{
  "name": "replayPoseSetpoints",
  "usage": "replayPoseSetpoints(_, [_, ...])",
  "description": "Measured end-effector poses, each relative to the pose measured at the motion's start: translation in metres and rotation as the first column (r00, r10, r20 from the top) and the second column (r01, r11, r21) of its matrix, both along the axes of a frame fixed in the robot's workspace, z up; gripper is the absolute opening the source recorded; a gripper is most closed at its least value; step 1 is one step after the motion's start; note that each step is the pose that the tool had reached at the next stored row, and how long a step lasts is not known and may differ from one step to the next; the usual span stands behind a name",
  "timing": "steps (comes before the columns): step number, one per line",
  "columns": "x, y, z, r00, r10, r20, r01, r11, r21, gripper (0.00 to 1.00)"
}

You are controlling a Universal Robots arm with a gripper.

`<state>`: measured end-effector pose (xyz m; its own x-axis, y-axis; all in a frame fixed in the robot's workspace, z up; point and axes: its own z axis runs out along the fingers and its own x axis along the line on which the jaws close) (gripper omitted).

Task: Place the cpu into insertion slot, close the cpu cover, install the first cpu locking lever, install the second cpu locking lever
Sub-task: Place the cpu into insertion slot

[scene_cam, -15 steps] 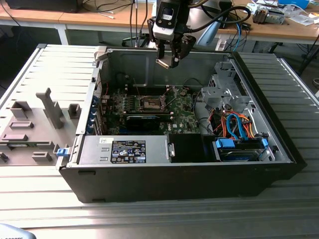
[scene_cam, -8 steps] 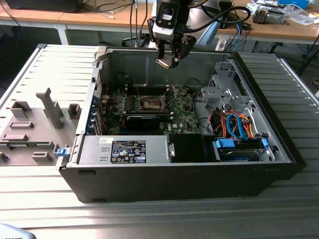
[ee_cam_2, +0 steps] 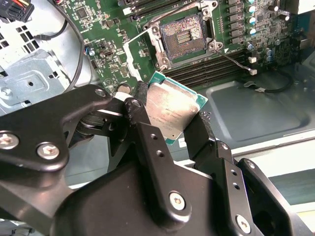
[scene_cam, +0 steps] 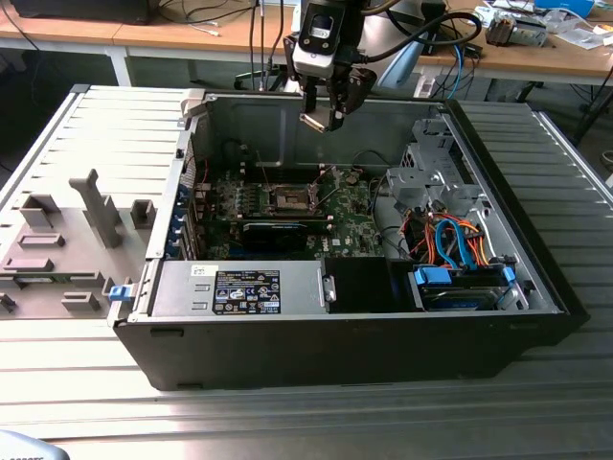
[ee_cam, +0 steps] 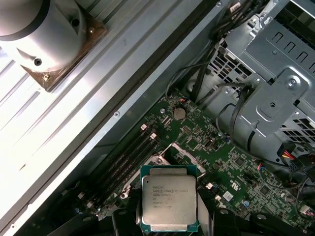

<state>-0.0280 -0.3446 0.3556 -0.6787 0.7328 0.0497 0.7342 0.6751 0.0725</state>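
Note:
My gripper (scene_cam: 321,120) hangs high above the open computer case, shut on the cpu (ee_cam_2: 170,110), a flat square chip with a silvery top and green edge, also seen between the fingers (ee_cam: 220,221) as the cpu (ee_cam: 169,204). In the exterior view the cpu (scene_cam: 313,122) shows as a small pale plate at the fingertips. The insertion slot (ee_cam_2: 184,35) lies open below on the green board, dark centre exposed, and appears as the insertion slot (scene_cam: 290,199) in the case's middle. The cpu cover (ee_cam_2: 139,46) stands swung up beside the slot.
A black graphics card (scene_cam: 275,231) sits in front of the socket. A silver drive cage (scene_cam: 431,172) and orange and blue cables (scene_cam: 455,240) fill the exterior view's right of the case. A power supply (scene_cam: 239,287) lines the near wall. Grey fixtures (scene_cam: 67,240) stand outside on the left.

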Motion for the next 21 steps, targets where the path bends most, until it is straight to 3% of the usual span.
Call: replayPoseSetpoints(21, [0.0000, 0.0000, 0.0000, 0.9999, -0.016, 0.0000, 0.016, 0.9999, 0.0000, 0.55])
